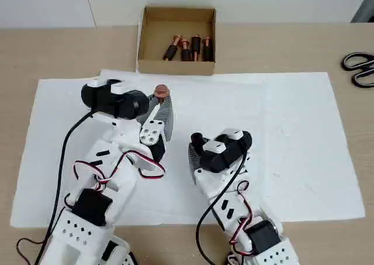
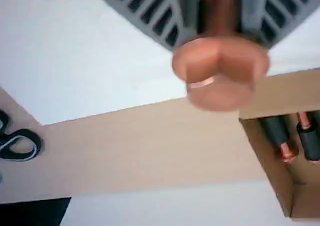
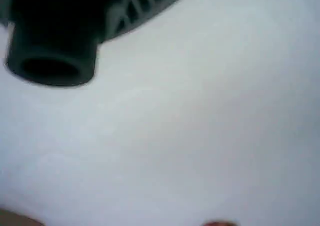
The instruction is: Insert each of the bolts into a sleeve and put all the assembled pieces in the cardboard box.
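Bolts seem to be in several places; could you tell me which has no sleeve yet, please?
The bolt held in the left pincer, just short of the cardboard box. The four others lie inside the box, each in a black sleeve.

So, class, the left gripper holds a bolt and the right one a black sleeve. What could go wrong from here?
1. The left gripper clamps the bolt by its shank, leaving mostly the head free, so little may be exposed to enter the sleeve.
2. The sleeve sticks out of the right gripper, apart from the bolt. A misaligned push could tilt or dislodge either part.
3. The cardboard box already holds four pieces, so a careless drop could bounce off them.
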{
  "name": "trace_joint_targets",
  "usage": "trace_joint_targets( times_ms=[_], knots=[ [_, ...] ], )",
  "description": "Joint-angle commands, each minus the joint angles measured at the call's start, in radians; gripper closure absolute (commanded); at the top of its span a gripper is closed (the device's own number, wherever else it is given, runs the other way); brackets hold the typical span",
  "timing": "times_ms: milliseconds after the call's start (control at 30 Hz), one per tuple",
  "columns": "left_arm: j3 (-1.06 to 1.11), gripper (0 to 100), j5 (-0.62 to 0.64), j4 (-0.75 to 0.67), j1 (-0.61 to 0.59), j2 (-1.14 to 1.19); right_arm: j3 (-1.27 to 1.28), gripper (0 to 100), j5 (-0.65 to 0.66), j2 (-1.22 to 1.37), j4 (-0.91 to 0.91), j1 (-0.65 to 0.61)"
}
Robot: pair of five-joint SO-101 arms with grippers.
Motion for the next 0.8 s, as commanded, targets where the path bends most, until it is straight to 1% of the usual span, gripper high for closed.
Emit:
trace_joint_targets(
  times_ms=[0, 200, 333, 433, 767],
  knots=[
    [-0.004, 99, 0.002, -0.038, 0.025, -0.017, 0.003, 99.5, -0.009, -0.022, -0.007, -0.033],
    [0.013, 99, 0.02, -0.04, 0.049, -0.014, 0.008, 99.5, -0.012, -0.022, -0.053, -0.044],
    [0.039, 99, 0.094, -0.041, 0.057, -0.015, 0.008, 99.5, -0.089, -0.022, -0.054, -0.058],
    [0.045, 99, 0.098, -0.06, 0.072, -0.02, 0.008, 99.5, -0.114, -0.022, -0.054, -0.058],
    [0.045, 99, 0.098, -0.074, 0.075, -0.014, 0.008, 99.5, -0.109, -0.019, -0.056, -0.099]
  ],
)
